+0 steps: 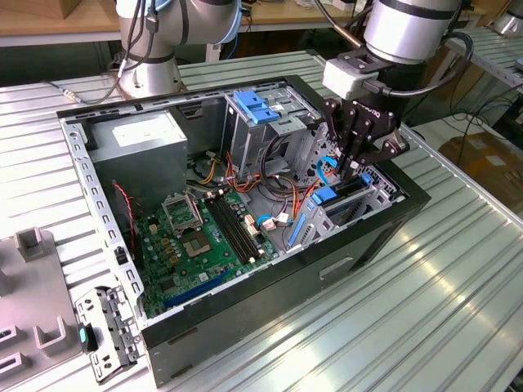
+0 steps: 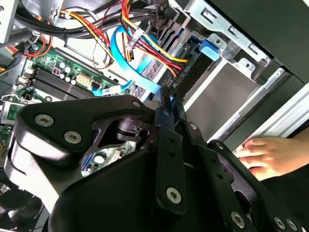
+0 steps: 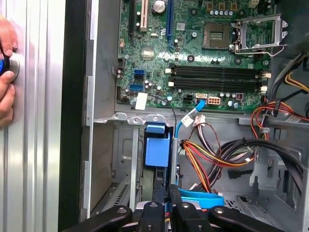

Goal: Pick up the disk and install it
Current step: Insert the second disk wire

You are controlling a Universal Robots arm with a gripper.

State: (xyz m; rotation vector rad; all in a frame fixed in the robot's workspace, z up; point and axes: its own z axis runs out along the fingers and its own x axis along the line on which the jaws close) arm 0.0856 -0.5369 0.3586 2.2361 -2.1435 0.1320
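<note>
Tool (image 1: 353, 155) hangs over the drive bay at the computer case's (image 1: 384, 237) corner nearest the exterior view's right, its black linkage dipping just inside the open top. In both wrist views the two fingers (image 2: 166, 145) stand pressed close together — effectively closed — with a blue cable beside and beyond their tips; the view is too cramped to be sure the fingers actually grip the disk. The disk itself sits on edge in the bay, its blue carrier rail showing in the exterior view just below the tool, and in the first wrist view as a blue block in the slot beyond the fingertips, beside the motherboard (image 3: 203, 53). Coloured power cables (image 3: 212, 159) and a thin blue cable (image 2: 130, 63) run close alongside. A person's hand (image 2: 268, 154) rests on the ribbed metal table beside the case. Judging by this, the picking-up is done and the seating step is in hand: the disk looks entered but perhaps not fully home — finishing would call for a straight, square push along the rails, with the cables kept clear of the slot.
</note>
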